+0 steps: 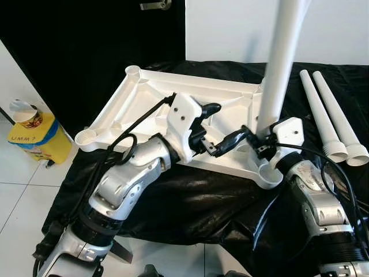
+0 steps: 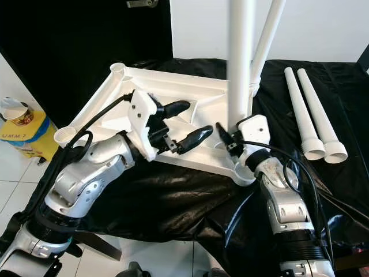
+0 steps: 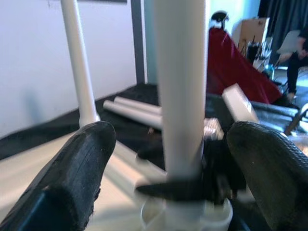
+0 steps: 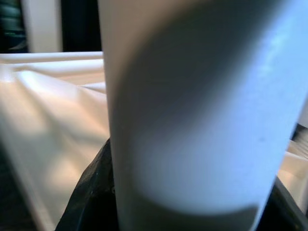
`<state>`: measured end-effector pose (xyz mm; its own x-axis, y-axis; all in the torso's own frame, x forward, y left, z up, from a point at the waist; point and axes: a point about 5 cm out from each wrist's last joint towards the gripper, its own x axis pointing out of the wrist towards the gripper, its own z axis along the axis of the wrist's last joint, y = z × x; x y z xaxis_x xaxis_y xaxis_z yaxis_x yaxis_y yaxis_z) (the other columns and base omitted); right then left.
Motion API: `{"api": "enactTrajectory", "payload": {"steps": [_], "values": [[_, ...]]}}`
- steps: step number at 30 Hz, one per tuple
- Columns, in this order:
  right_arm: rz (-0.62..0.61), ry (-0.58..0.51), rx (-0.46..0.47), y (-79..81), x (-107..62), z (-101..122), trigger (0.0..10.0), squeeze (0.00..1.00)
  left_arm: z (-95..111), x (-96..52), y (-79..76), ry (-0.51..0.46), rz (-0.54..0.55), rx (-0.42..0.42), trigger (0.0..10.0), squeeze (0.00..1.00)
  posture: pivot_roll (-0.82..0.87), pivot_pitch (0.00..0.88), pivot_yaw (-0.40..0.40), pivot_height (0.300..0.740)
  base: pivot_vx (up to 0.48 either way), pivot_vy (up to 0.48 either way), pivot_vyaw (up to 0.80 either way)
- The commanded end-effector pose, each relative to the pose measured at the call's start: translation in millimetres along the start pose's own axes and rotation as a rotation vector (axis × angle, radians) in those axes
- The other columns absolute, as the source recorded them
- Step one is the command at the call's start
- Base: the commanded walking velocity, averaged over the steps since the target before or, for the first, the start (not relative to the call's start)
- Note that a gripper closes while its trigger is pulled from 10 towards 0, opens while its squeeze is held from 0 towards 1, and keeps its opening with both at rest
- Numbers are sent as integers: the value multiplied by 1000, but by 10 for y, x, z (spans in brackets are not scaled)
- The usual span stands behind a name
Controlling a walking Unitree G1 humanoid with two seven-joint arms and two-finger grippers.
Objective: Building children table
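The tabletop [image 1: 173,92] lies upside down on a black sheet [image 1: 190,202], ribs up, a round socket at each corner, its near edge running from my left toward my right. One leg [image 1: 281,63] is held upright by the near right socket [image 1: 269,176], not seated in it, long axis vertical, its top out of frame. A second leg [image 2: 266,46] stands in the far right corner, leaning slightly to the right. Two more legs [image 1: 331,115] lie side by side on the sheet to the right of the tabletop, well apart from it, long axes running away from me, flared ends toward me.

My right tool [image 2: 230,135] is clamped on the upright leg near its lower end; its wrist view shows the white tube close between the dark fingers. My left tool [image 2: 183,124] hangs over the tabletop just left of that leg, fingers [image 3: 72,173] spread apart with nothing between them, pointing at the leg.

A yellow bin [image 1: 34,135] stands on the tiled floor at left.
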<state>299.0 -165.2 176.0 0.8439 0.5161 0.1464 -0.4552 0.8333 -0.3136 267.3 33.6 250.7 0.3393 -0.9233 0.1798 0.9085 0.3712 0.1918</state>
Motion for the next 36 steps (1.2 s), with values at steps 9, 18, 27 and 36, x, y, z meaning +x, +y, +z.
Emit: {"api": "enactTrajectory", "payload": {"steps": [9,18,27,36], "values": [[215,-5,39,135,14,27,10000,0,58,89,-173,-33,-302,-14,10000,0,14,29,1,740,0,0,0],[381,40,67,260,-59,-8,10000,0,120,107,-173,-72,-327,-65,10000,0,11,44,9,740,0,0,0],[437,65,54,295,-85,-45,10000,0,186,123,-167,-111,-345,-133,8667,0,15,52,12,740,0,0,0],[466,68,59,332,-79,-40,10000,0,223,93,-153,-137,-345,-189,0,0,19,55,18,740,0,0,0]]}}
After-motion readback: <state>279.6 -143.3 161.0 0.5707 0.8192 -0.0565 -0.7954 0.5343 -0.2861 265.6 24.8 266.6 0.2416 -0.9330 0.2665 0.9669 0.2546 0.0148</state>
